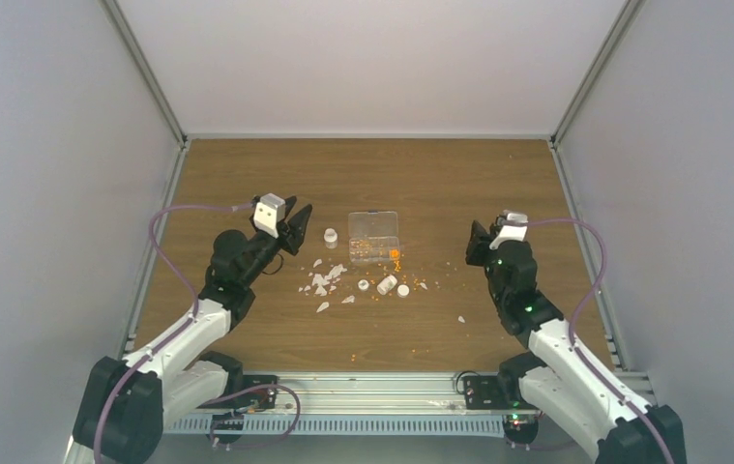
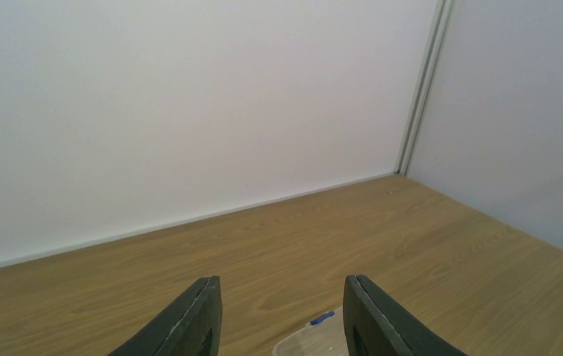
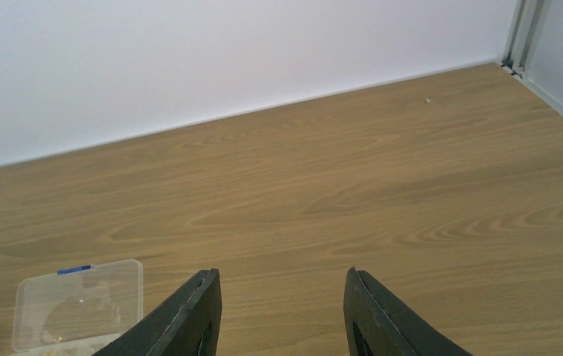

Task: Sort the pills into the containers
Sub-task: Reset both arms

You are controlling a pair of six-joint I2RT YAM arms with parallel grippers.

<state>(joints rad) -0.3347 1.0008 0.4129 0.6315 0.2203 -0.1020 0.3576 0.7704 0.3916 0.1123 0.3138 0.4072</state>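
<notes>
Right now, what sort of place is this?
Probably a lab test enclosure: wooden table walled by plain white panels, left arm and right arm mounted on a metal rail at its near edge.

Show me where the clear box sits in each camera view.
Top view: clear box near the centre of the table.
Left wrist: only a corner at the bottom edge, between the fingers.
Right wrist: bottom left, left of the fingers.
Shared landmark: white back wall meeting the wooden table.
</notes>
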